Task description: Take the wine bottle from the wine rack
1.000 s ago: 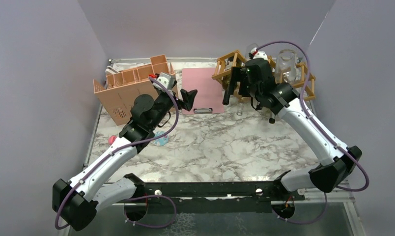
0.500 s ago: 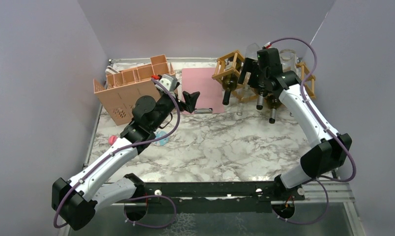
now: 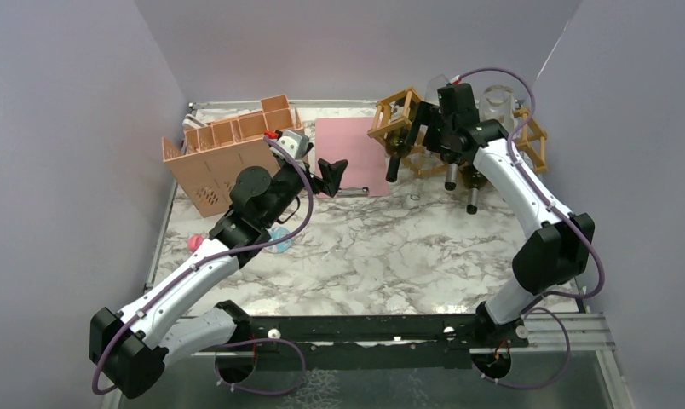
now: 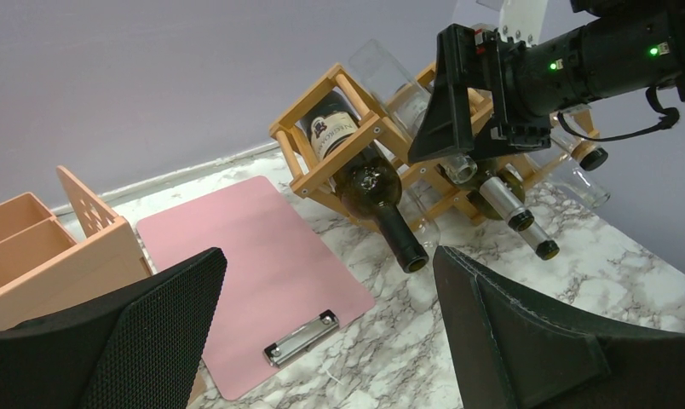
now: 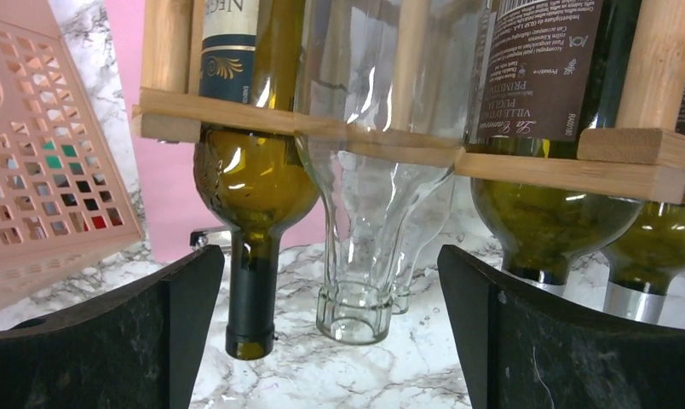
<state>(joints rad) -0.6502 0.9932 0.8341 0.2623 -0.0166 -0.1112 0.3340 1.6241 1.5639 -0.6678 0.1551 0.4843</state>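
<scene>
Spread wide and empty, the right gripper hovers at the wine rack's front, where a green wine bottle lies neck-down in the leftmost cell; the left gripper, likewise spread, hangs left of the rack.

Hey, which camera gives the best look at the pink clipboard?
Left wrist: the clipboard lies nearly whole, clip included, between the left claw's fingers. The top view shows it small, with that claw over its left edge. The right wrist catches only a pink strip beside a green bottle.
</scene>
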